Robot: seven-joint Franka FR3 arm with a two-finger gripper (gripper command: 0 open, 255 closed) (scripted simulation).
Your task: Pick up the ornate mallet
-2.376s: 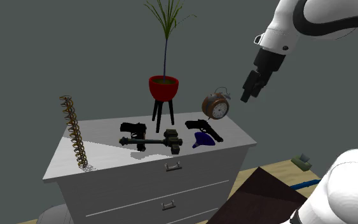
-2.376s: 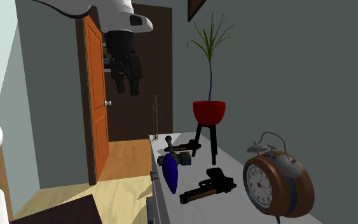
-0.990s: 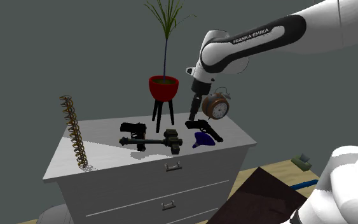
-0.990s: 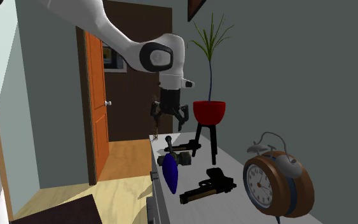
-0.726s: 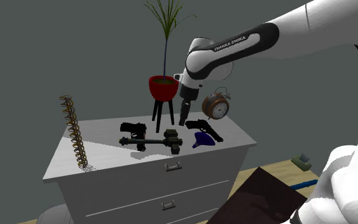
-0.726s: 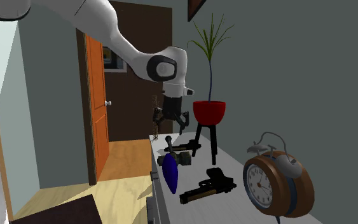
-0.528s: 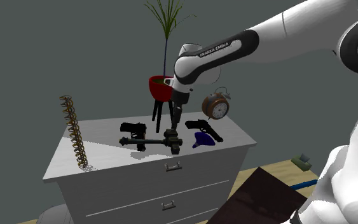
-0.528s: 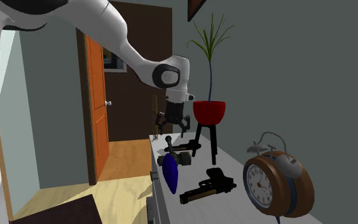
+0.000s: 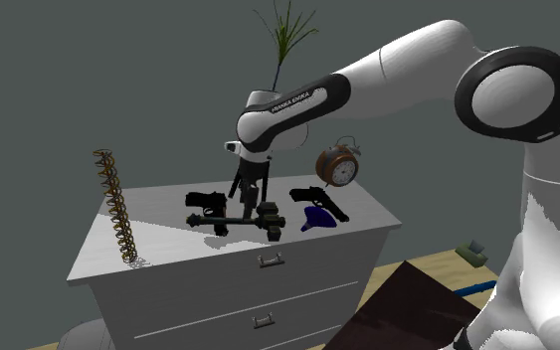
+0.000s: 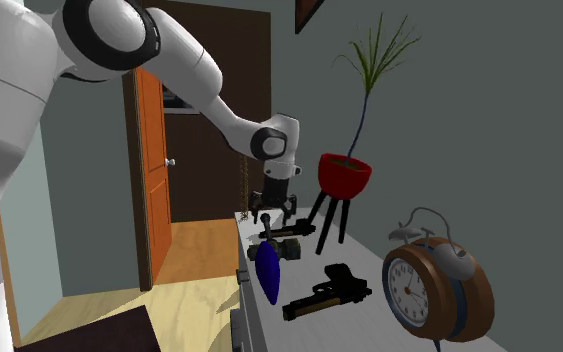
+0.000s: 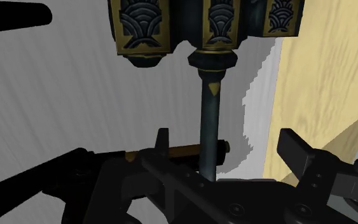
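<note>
Wrist view: gripper point(image 11: 228, 149) was wide open, its fingers point(image 11: 162, 147) straddling the handle of the ornate mallet point(image 11: 209, 95) without touching it. The mallet lay flat on the white dresser point(image 9: 168, 244).

Judged: rigid, probably metal, head-heavy. The thin, smooth shaft may roll between the pads, so clasp close to the head.

A black pistol point(image 9: 206, 200) lay just behind the handle. A blue funnel point(image 9: 315, 219) and a second pistol point(image 9: 319, 202) lay beside the head. Behind the arm the potted plant point(image 10: 344, 172) stood tilted; toppling risk. Alarm clock point(image 9: 337, 166) well apart.
</note>
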